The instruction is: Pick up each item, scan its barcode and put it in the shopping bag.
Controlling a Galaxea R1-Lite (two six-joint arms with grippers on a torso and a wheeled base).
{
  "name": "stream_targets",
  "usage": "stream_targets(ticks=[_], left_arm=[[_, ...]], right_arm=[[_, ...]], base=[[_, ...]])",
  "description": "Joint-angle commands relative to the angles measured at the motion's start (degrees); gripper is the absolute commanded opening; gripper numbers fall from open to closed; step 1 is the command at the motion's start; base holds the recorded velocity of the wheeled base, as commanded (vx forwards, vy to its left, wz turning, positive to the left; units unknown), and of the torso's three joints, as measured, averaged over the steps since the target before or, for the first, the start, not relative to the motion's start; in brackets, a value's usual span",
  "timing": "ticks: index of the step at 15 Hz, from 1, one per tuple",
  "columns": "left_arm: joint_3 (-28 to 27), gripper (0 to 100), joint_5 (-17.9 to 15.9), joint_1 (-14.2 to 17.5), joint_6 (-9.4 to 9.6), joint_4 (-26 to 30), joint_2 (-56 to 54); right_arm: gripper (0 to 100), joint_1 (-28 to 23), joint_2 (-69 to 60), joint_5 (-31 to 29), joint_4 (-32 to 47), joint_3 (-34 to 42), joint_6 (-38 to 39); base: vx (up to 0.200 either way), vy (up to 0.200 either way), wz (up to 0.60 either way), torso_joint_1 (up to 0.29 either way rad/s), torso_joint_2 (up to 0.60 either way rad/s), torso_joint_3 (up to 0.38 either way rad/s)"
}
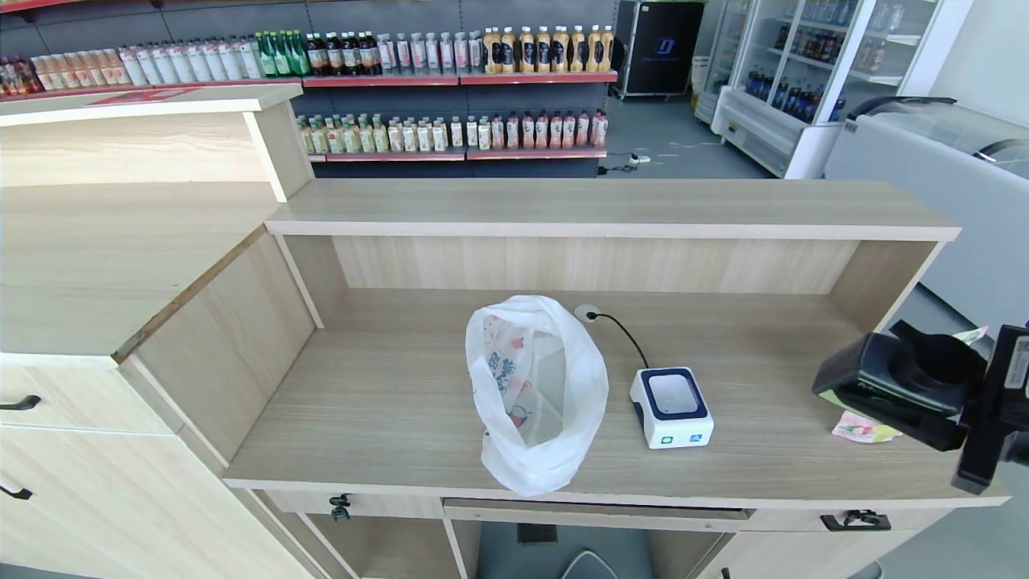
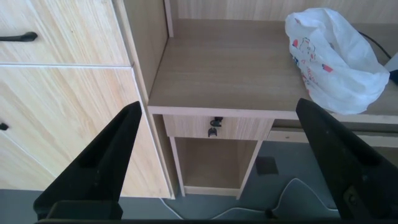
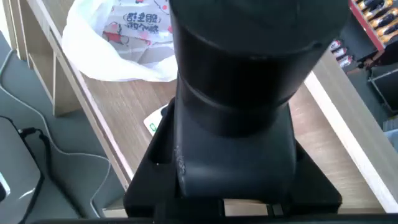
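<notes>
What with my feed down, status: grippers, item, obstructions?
Left gripper open, empty, off light wooden counter, left front. Right gripper holding black bottle over flat pastel packet, right end. White plastic shopping bag open mid-counter. White-and-blue scanner box between them.

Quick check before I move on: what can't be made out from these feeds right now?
Packet, head view: mostly covered by the black bottle in the right gripper; its kind and barcode cannot be told.
Bag, head view: crumpled folds hide part of its inside.
Scanner: cut off by the edge in the left wrist view; nearly all behind the black bottle in the right wrist view.
</notes>
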Motion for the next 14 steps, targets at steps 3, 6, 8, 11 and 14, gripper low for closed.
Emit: stream_targets(ticks=[3, 6, 8, 11, 14], left_arm=[[0.0, 100, 0.0, 0.0, 0.02, -0.01, -0.02], [0.0, 100, 0.0, 0.0, 0.02, -0.01, -0.02], [0.0, 100, 0.0, 0.0, 0.02, -0.01, -0.02], [0.0, 100, 0.0, 0.0, 0.02, -0.01, -0.02], [0.0, 100, 0.0, 0.0, 0.02, -0.01, -0.02]], right_arm=[[0, 0.34, -0.68, -5.79, -0.38, -2.34, 12.41], [0, 9.48, 2.75, -11.42, -0.56, -6.03, 44.93], [0, 8.08, 9.6, -11.51, -1.97, -9.11, 59.08], [0, -0.89, 24.45, -11.77, -6.54, -9.81, 65.41], [0, -7.66, 33.68, -5.44, -6.36, -11.3, 64.88]], base=[[0.0, 0.0, 0.6, 0.001, 0.0, 0.01], [0.0, 0.0, 0.2, 0.001, 0.0, 0.002], [0.0, 0.0, 0.0, 0.0, 0.0, 0.0], [0.0, 0.0, 0.0, 0.0, 0.0, 0.0], [0.0, 0.0, 0.0, 0.0, 0.0, 0.0]])
